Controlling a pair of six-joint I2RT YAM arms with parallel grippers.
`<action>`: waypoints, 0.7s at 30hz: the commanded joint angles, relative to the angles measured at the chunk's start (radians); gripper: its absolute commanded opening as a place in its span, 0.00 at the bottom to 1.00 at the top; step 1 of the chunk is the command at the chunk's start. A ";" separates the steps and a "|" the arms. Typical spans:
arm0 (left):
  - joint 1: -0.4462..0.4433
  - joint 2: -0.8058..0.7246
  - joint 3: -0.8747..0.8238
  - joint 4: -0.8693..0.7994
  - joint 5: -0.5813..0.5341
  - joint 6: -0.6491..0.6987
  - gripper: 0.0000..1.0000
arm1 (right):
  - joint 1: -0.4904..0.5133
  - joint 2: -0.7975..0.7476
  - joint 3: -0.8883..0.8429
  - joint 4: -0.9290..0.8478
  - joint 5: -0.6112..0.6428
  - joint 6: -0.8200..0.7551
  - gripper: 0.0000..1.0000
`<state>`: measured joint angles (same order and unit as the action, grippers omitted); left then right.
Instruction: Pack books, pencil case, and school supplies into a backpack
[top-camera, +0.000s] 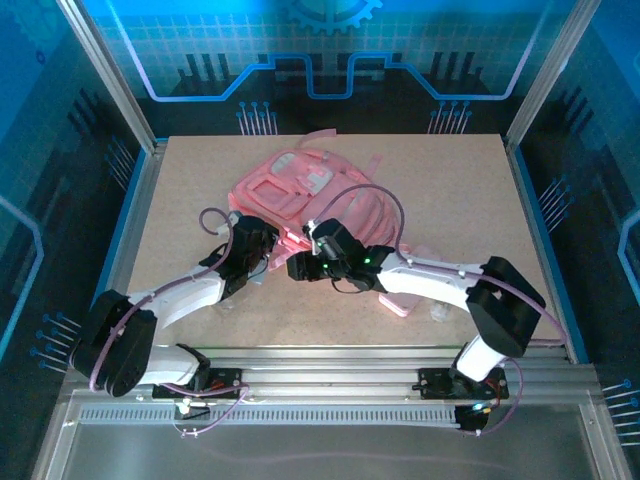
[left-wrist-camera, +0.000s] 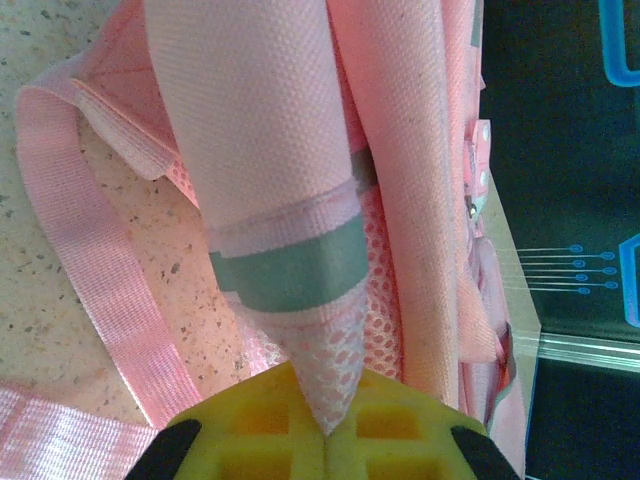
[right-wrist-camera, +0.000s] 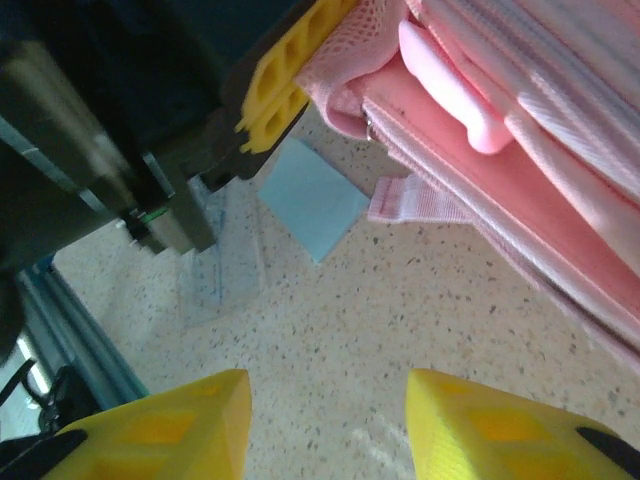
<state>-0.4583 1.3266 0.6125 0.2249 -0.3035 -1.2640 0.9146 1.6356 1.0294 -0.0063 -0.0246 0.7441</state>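
Observation:
The pink backpack (top-camera: 300, 190) lies flat at the table's centre. My left gripper (left-wrist-camera: 328, 430) is shut on a fold of its mesh and pink fabric (left-wrist-camera: 335, 380) at the near edge of the backpack (left-wrist-camera: 260, 140). My right gripper (right-wrist-camera: 328, 380) is open well above bare table, close to the left gripper (top-camera: 262, 245). Ahead of its fingers lie the school supplies: a light-blue square (right-wrist-camera: 312, 197) and a clear oblong piece (right-wrist-camera: 215, 265), beside the lifted edge of the backpack (right-wrist-camera: 520, 170). The pencil case (top-camera: 395, 303) peeks out beneath the right forearm. The books are out of view.
The left gripper's yellow finger (right-wrist-camera: 285, 70) hangs right above the blue square. A loose pink strap (left-wrist-camera: 110, 300) trails over the table on the left. Metal rails (top-camera: 330, 375) border the near edge, with glass walls round the sides.

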 joint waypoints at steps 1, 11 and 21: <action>-0.016 -0.057 0.028 0.024 -0.025 -0.048 0.00 | 0.017 0.061 0.039 0.085 0.046 0.012 0.46; -0.032 -0.121 0.048 -0.071 0.001 -0.067 0.00 | 0.024 0.193 0.103 0.112 0.388 -0.159 0.50; -0.062 -0.160 0.047 -0.127 0.043 -0.109 0.00 | 0.022 0.291 0.195 0.246 0.421 -0.288 0.46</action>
<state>-0.4820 1.2125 0.6136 0.0795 -0.3206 -1.3472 0.9546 1.9041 1.1801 0.0937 0.3382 0.5167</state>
